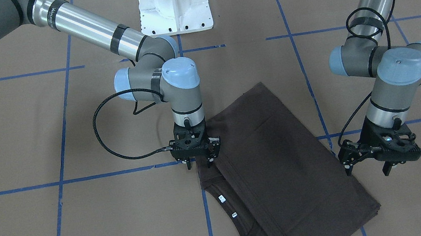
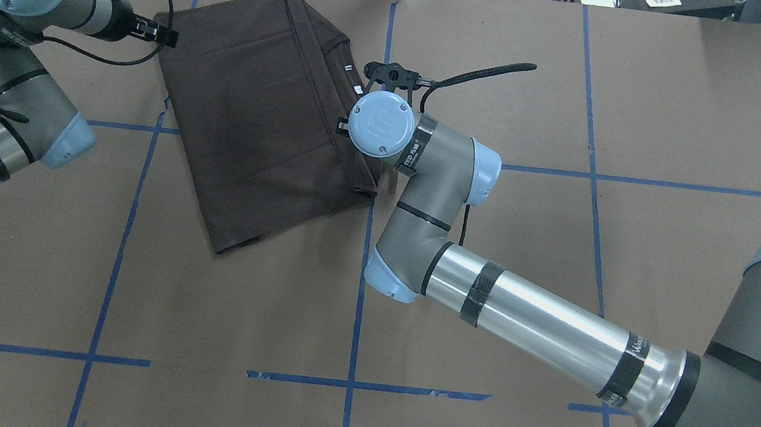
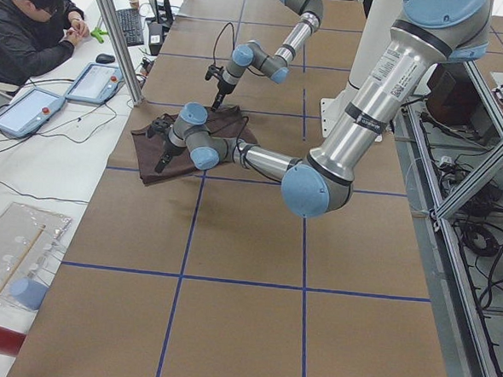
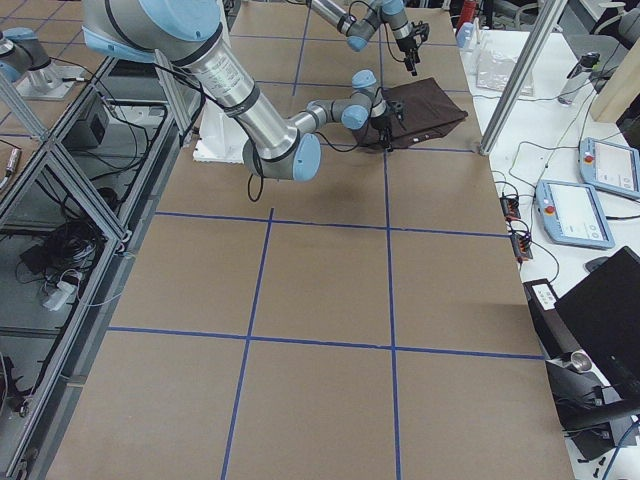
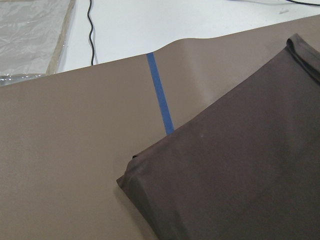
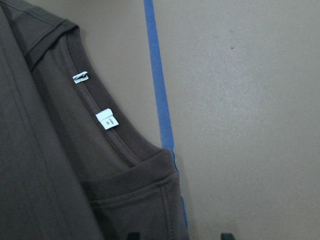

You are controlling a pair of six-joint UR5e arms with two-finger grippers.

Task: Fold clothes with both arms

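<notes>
Grippers first: we log the right gripper spread, straddling the collar-side edge of the folded brown T-shirt, lower centre of the front view. The left gripper is also spread, just beside the opposite edge.

Right claw hangs tilted with jaws spread; left claw hangs tilted too, jaws likewise apart.

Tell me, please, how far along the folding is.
Done: the dark brown cotton T-shirt lies folded into a rectangle. In hand: nothing gripped; the right hand open at its collar edge, the left hand open beside the opposite edge. Left: probably one more fold.
</notes>
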